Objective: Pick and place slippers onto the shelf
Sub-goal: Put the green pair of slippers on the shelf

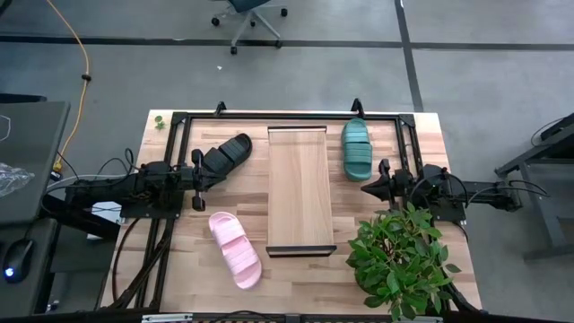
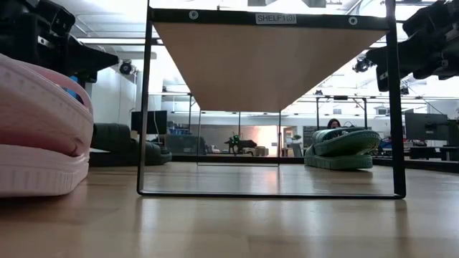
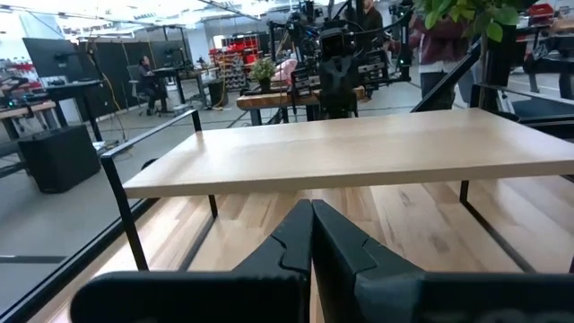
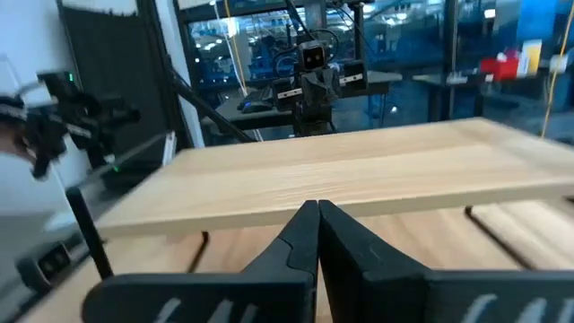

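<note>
The shelf (image 1: 300,188) is a long light-wood board on dark legs, mid-table, and it also fills the left wrist view (image 3: 359,148) and the right wrist view (image 4: 359,179). The teal slipper (image 1: 356,148) lies sole-down right of its far end, seen too in the low view (image 2: 341,149). The black slipper (image 1: 224,154) lies left of the shelf. The pink slipper (image 1: 235,248) sits near the table's near-left part, close to the low camera (image 2: 36,136). My left gripper (image 1: 212,178) hovers shut beside the black slipper's near end. My right gripper (image 1: 364,189) hovers shut, just nearer than the teal slipper.
A leafy potted plant (image 1: 404,260) stands at the table's near-right corner, close under my right arm. A dark metal frame (image 1: 287,117) runs along the table's far and side edges. Bare tabletop (image 1: 377,211) shows between the shelf and the plant.
</note>
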### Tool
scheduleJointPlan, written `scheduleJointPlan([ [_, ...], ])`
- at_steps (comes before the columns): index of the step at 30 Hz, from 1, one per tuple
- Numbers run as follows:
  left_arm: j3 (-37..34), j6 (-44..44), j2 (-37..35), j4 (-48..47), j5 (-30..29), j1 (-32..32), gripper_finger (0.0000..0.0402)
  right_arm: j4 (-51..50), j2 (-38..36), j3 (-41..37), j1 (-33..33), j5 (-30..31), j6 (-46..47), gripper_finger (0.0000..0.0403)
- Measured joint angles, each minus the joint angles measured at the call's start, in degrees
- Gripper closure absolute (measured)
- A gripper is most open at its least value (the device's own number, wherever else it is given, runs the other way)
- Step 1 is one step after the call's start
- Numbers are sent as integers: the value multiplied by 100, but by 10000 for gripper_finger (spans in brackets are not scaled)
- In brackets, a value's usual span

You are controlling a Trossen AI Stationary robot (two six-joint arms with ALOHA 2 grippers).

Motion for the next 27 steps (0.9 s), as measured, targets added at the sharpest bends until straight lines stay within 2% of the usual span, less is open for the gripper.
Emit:
scheduleJointPlan([
  [4,-1,-54,0,4,-1,2,401,2,-1,0,7,-1,879,402],
  [8,1,-254,0,13,1,1,401,4,-2,-1,7,-1,2532,402],
  [11,0,-980,0,122,1,0,401,4,-1,0,7,99,3926,402],
  [16,1,-2154,0,216,1,2,401,4,1,1,7,880,5409,402],
  [20,1,-3218,0,216,-1,1,401,38,-2,0,7,1484,5950,402],
  [27,1,-3328,0,187,-249,1,401,255,-2,1,7,2340,6265,402],
])
